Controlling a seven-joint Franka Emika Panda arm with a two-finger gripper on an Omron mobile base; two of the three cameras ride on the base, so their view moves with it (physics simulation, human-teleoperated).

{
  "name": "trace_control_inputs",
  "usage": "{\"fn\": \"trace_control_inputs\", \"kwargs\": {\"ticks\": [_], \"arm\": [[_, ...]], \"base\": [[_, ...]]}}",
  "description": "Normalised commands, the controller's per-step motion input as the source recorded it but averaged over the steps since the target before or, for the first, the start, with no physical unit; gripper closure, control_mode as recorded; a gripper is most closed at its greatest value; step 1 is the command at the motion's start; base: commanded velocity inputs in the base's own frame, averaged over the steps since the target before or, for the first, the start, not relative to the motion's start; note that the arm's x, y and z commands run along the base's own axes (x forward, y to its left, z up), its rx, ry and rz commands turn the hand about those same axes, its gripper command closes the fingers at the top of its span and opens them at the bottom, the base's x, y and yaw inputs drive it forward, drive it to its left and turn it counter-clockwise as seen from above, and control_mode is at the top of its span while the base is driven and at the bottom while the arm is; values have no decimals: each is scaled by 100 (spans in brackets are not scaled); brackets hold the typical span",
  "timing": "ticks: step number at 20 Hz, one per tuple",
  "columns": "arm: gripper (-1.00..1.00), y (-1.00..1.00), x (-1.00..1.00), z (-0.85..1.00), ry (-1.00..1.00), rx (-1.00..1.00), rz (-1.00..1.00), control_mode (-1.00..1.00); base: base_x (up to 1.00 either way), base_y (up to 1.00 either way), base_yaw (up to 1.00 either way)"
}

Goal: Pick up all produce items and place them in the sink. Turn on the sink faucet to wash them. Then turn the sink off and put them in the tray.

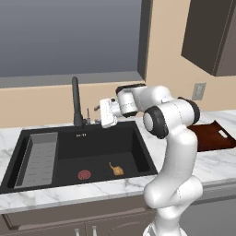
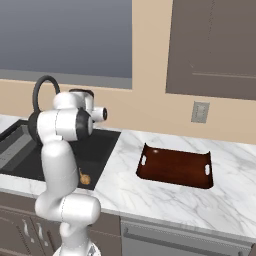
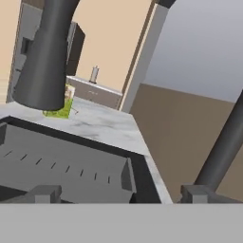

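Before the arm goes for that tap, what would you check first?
1. Small golden-brown bulb lies in the large black sink: ok.
2. Gripper open, holding nothing: ok.
3. Gripper beside the tall dark gooseneck faucet, near its base: ok.
4. Thin lever lined up between the fingers: cannot tell.
5. Water off: ok, none seen.
6. Reddish-brown tray on the counter, nothing on it: ok.

Faucet [image 1: 76,103] stem close beside pincer [image 1: 98,115], sink [image 1: 106,147] basin open below
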Motion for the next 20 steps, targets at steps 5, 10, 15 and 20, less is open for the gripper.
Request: {"fn": "trace_control_inputs", "kwargs": {"ticks": [5,10,15,20], "arm": [[-100,20,24,0,-2,0,2,-100],[-100,21,21,0,0,-1,2,-100],[-100,6,23,-4,0,-2,0,-100],[-100,0,27,-9,0,-1,0,-100]], "base": [[0,0,0],[0,0,0],[0,0,0],[0,0,0]]}}
